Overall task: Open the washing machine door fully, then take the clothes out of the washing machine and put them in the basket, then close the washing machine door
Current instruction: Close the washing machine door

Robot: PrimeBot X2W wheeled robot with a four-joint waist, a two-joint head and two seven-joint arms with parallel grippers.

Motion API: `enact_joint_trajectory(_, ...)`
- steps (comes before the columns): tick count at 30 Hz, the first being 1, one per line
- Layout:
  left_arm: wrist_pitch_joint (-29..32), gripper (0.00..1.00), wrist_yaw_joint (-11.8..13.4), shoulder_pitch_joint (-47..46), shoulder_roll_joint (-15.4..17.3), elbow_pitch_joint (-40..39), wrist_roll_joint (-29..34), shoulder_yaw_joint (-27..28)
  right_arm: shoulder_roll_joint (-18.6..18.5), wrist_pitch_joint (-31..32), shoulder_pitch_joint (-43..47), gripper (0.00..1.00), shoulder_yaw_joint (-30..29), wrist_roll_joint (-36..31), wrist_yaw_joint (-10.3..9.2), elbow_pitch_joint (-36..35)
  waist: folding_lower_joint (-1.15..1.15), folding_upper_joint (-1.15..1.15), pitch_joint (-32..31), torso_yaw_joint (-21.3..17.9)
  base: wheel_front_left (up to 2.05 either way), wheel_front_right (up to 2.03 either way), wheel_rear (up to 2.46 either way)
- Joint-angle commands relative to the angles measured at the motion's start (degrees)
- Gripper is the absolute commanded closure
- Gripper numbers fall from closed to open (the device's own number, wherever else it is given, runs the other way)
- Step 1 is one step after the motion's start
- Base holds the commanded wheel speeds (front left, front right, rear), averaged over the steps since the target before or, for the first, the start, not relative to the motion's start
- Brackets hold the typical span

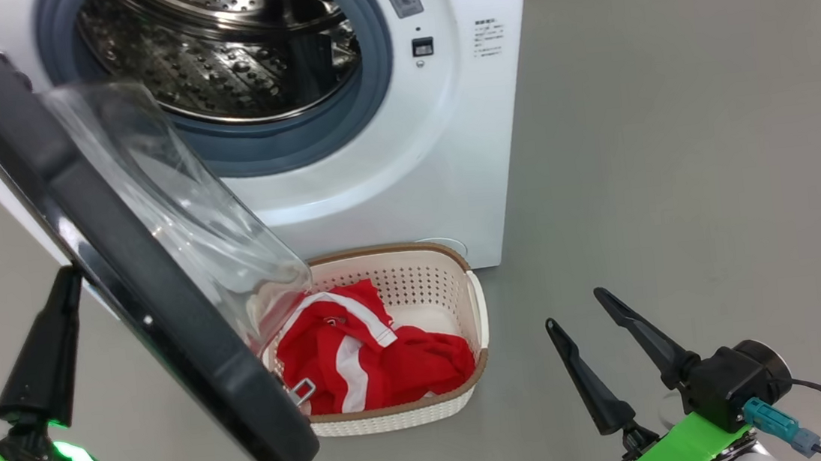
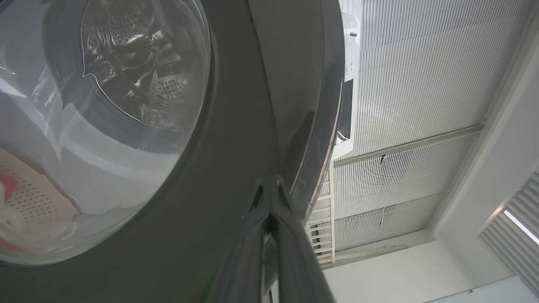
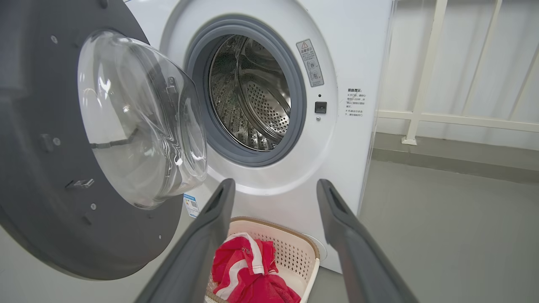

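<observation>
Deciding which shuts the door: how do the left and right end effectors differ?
The left end effector is shut, tips at the washing machine door; the right end effector is open, holding nothing. The left is behind the door, the right beside the basket, apart from it. Both have long dark fingers.
</observation>
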Motion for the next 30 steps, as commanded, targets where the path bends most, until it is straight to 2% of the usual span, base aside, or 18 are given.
enact_joint_trajectory(1, 0.28, 1.00, -0.04, -0.48, 0.91, -1.90, -0.49, 1.00, -0.15, -0.37, -1.47, 0.00, 0.77, 0.53, 0.36, -1.31, 0.00, 0.00, 0.52, -0.75, 0.00, 0.00, 0.00)
enact_joint_trajectory(11, -1.30, 1.00, -0.98, -2.71, 0.90, -0.26, -1.68, -0.54, -0.08, -0.37, -2.07, 0.00, 0.59, 0.28, 0.36, -1.48, 0.00, 0.00, 1.98, -2.63, 0.00, 0.00, 0.00)
enact_joint_trajectory(21, -5.56, 1.00, -3.47, -6.63, 0.90, 2.05, -5.30, -3.44, -0.08, -0.37, -3.17, 0.00, 0.36, 0.29, 0.36, -1.88, 0.00, 0.00, 4.47, -4.52, 0.00, 0.00, 0.00)
enact_joint_trajectory(30, -9.03, 1.00, -4.36, -10.96, 0.90, 4.56, -7.62, -5.72, 0.05, -0.37, -4.17, 0.00, 0.17, 0.70, 0.36, -2.56, 0.00, 0.00, 7.18, -5.84, 0.00, 0.00, 0.00)
